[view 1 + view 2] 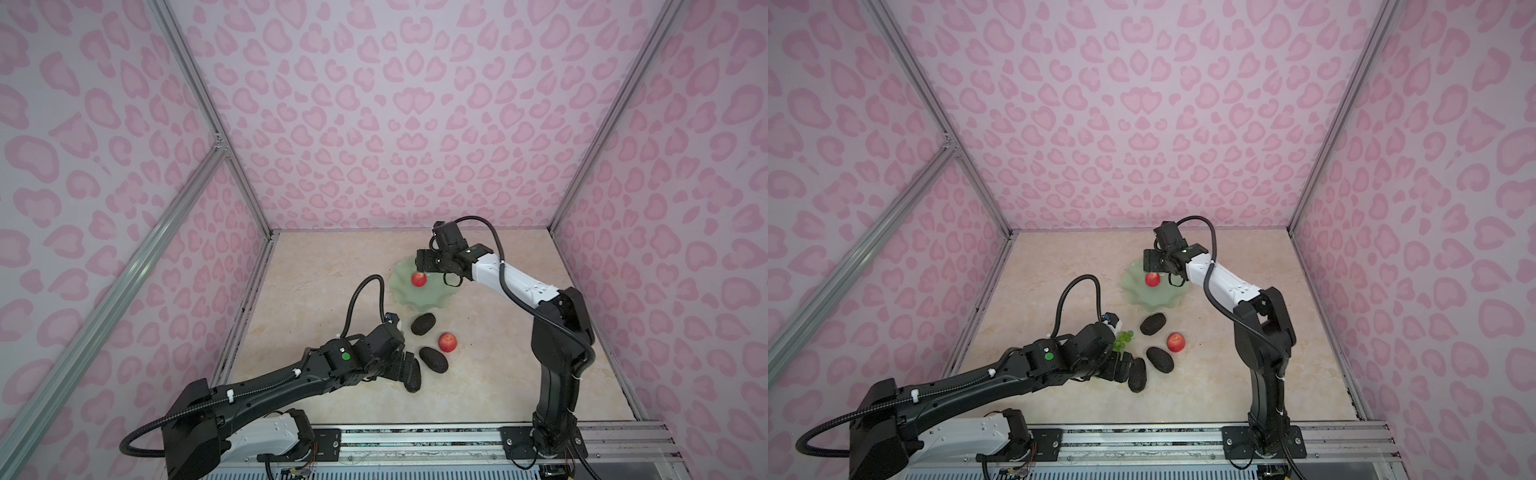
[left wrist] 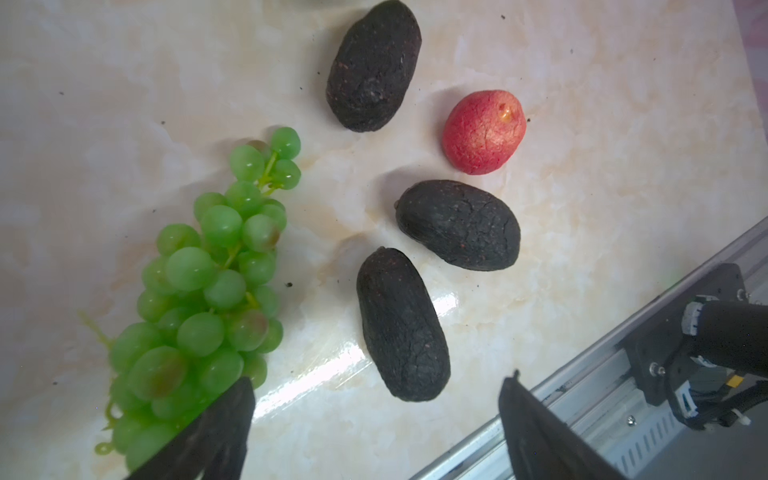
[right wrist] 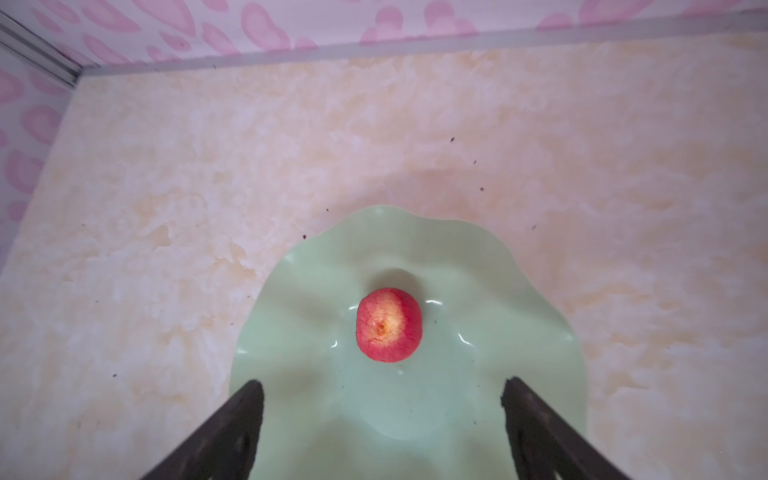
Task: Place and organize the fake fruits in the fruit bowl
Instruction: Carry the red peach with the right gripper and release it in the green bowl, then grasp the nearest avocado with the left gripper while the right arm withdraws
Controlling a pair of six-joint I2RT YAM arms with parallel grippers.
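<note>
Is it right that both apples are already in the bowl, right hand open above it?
No, only one apple sits in the bowl; the second apple lies on the table, per the top view. The right hand is open above the bowl.

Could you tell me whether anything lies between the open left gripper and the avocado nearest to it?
Nothing visible does. In the left wrist view, the left gripper is open, and only bare tabletop shows between its fingertips and the nearest avocado. The grapes lie off to one side, behind one finger.
</note>
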